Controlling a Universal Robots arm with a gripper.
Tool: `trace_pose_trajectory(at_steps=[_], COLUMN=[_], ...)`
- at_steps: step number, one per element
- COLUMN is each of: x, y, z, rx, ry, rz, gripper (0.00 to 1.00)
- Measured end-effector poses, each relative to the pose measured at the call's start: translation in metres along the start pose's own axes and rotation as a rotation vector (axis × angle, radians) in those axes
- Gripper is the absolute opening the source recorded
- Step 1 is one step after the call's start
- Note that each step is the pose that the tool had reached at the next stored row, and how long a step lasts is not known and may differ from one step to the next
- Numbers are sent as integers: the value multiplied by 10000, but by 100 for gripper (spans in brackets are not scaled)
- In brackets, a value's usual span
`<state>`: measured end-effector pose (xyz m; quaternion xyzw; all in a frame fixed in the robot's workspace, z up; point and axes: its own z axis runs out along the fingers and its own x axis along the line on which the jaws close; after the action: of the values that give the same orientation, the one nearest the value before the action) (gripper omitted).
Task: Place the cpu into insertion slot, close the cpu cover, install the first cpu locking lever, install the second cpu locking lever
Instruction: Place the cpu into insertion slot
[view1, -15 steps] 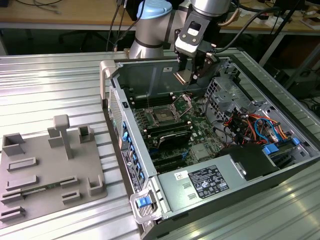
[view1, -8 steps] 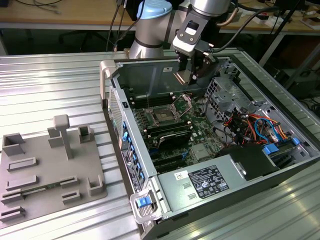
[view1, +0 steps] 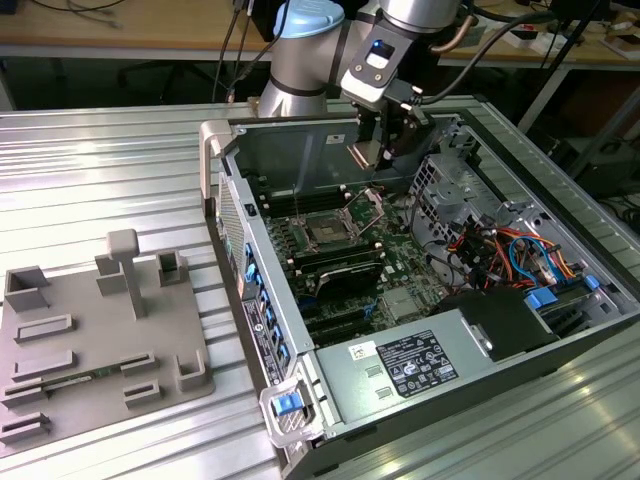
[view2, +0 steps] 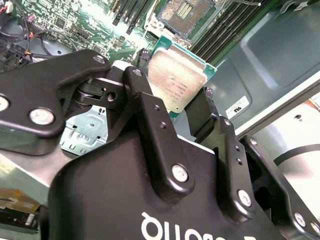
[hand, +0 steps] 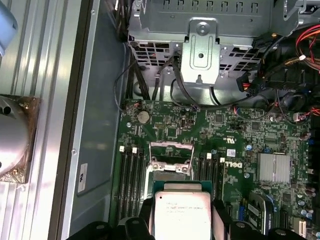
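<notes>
Tool: the black two-fingered gripper (view2: 174, 77) on the arm is clenched on the cpu, and its fingers (view2: 150, 115) press against two opposite edges of the chip
Cpu: the small flat square cpu (hand: 182, 215), with a silver-grey metal top and a green edge, hangs in that grasp inside the open grey computer case (view1: 290, 150), above the green motherboard (hand: 225, 130) and not touching it
Cpu in the exterior view: it sits under the arm's wrist near the case's far wall, higher than the socket and apart from it
Insertion slot: the square dark insertion slot (view1: 325, 230) with a silver metal rim lies uncovered on the board, its dark contact field showing
Cpu cover: the thin square silver metal cpu cover (view1: 368, 207) stands raised on its hinge at the slot's edge, on the side toward the exterior view's right
Locking levers: too thin to tell how they stand
Memory slots: long black memory slots (hand: 129, 180) run along both sides of the socket
Power supply: a large grey box with a white label (view1: 400, 365) fills the near end of the case
Table: a ribbed metal table (view1: 100, 170) bears the case and, at the exterior view's left, a grey plastic fixture tray (view1: 100, 340) beside it
</notes>
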<state>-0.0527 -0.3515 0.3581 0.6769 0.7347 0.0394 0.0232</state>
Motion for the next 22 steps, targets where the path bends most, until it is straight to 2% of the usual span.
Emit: trace_pose_trajectory(at_steps=[13,22], x=[0,0], y=[0,-3], z=[0,0], rx=[-1,-7], ry=[-3,-31], rz=[34,344], gripper=[55,55])
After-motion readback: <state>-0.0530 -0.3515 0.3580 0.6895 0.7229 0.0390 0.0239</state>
